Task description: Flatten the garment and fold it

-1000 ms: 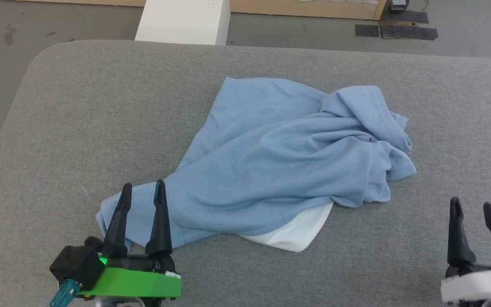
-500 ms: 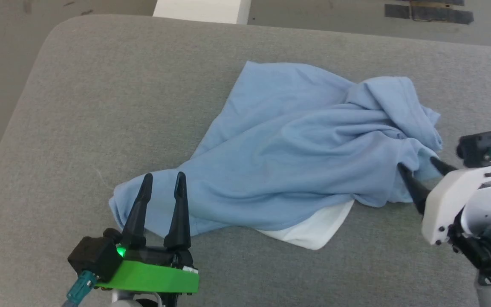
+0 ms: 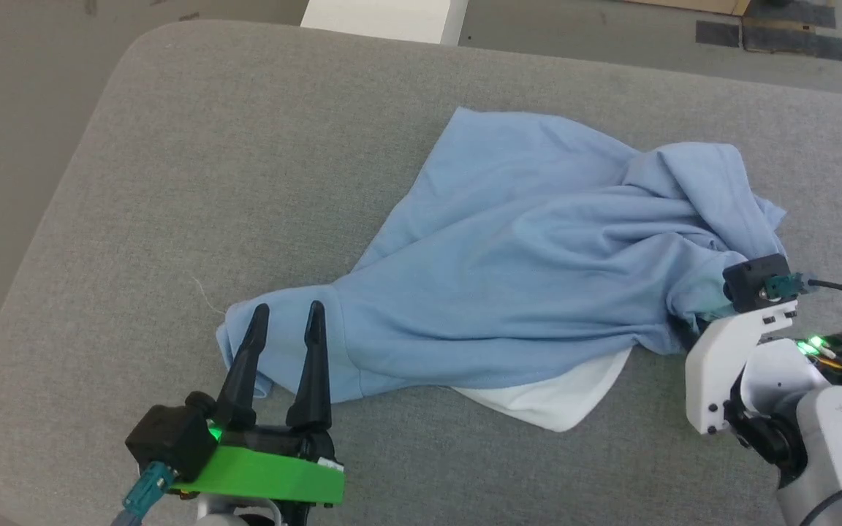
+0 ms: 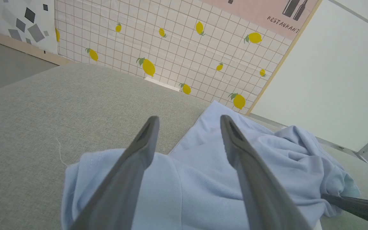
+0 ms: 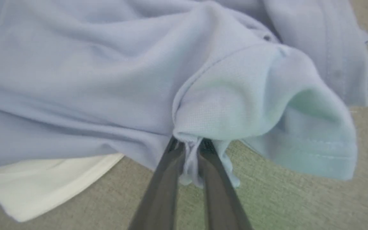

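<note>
- Fingers (image 5: 163,191) of the right gripper (image 5: 188,147) are closed on a small bunched bit of the garment (image 5: 75,80), a light blue shirt. A twist of hemmed cloth is squeezed between their tips.
- Fingers of the left gripper (image 4: 187,119) are held spread, with nothing between them. They are poised over the shirt corner nearest them, and are clear of the cloth.
- The garment lies crumpled on a grey padded table (image 3: 209,146), stretched from one pair of fingers to the other and far from flat.
- The pinch seems to have been taken at the edge so that the cloth can be drawn outward, away from the left fingers. The open left fingers look placed to take the opposite corner.
- Just beyond the right fingers the cloth is heaped and twisted on itself. That heap is likely to be dragged along rather than smoothed unless it is opened out first.
- A white layer (image 3: 560,402) pokes out from under the blue cloth between the two pairs of fingers, nearer the right pair. It may stay trapped underneath.
- A loose thread (image 3: 205,292) lies on the table just left of the left fingers.
- Far beyond both pairs, past the table's far edge, a white block (image 3: 384,14) stands on the floor (image 3: 12,109), well apart from the work.
</note>
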Controlling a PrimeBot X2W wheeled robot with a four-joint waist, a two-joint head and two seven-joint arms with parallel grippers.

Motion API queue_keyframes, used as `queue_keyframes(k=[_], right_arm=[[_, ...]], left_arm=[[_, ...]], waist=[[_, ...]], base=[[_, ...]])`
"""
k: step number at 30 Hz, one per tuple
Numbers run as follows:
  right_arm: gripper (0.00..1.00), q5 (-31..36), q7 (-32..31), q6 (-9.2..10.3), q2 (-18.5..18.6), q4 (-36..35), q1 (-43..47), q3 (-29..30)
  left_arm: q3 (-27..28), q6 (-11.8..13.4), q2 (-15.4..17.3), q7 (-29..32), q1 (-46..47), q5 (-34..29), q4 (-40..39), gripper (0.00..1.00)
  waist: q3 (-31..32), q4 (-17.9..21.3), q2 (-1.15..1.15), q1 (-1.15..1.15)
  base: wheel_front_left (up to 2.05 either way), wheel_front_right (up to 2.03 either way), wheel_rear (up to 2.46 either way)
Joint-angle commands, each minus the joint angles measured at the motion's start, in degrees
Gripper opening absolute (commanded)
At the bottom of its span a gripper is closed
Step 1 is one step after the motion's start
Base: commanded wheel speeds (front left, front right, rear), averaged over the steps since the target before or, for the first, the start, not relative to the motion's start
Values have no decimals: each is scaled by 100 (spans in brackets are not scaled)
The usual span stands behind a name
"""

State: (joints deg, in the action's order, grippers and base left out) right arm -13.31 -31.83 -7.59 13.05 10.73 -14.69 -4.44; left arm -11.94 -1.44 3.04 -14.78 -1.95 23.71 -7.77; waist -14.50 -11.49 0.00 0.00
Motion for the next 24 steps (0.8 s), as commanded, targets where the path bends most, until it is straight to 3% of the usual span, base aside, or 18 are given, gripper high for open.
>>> queue_keyframes(k=[1,5,9,16,22,23,24], right_arm=[[0,-60,106,10,8,5,-128,-9],[0,-385,160,10,61,-310,-306,64],[0,-912,-398,10,149,-1059,-112,31],[0,-1787,-1898,10,109,-2798,1414,242],[3,-1825,-2361,10,-210,-3057,2734,113],[27,-1734,-2295,10,-219,-3001,2791,62],[100,-1579,-2176,10,-170,-2932,2812,-43]], left_arm=[[15,11,-16,-21,51,26,30,100],[33,-27,-16,-21,7,39,102,100],[32,-38,-16,-21,-53,99,159,100],[27,-46,-16,-21,-168,173,218,100],[34,-79,-16,-21,-136,165,256,100],[32,-87,-16,-21,-127,153,267,100],[23,-99,-16,-21,-112,137,286,100]], waist=[[66,59,0,0],[218,185,0,0],[400,340,0,0],[535,496,0,0],[448,501,0,0],[431,499,0,0],[411,494,0,0]], base=[[0,0,0],[0,0,0],[0,0,0],[0,0,0],[0,0,0],[0,0,0],[0,0,0]])
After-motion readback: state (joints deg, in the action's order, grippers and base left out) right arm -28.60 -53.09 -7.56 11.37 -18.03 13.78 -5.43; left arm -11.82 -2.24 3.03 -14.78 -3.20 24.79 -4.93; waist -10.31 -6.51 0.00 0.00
